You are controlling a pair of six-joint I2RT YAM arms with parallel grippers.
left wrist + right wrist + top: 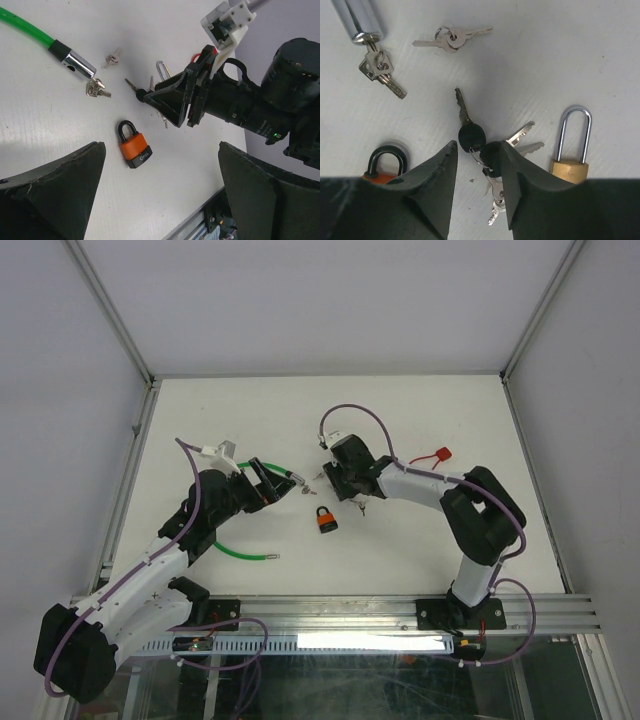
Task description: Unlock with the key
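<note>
Top view: orange padlock (326, 520) lay mid-table, just nearside of right gripper (333, 486), with left gripper (272, 482) further left by the green cable (240, 552). Left wrist: left jaws gaped wide, empty. Right wrist: only view showing brass padlock (570, 169) body. Right jaws were parted astride black-headed keys (472, 137), not pinching. Count: two padlocks, two silver key sets (451, 39), one black-headed bunch.

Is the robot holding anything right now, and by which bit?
The left end effector is open and holds nothing. The right end effector has its fingers either side of the black-headed keys, at their heads, but a real grip cannot be told.
</note>
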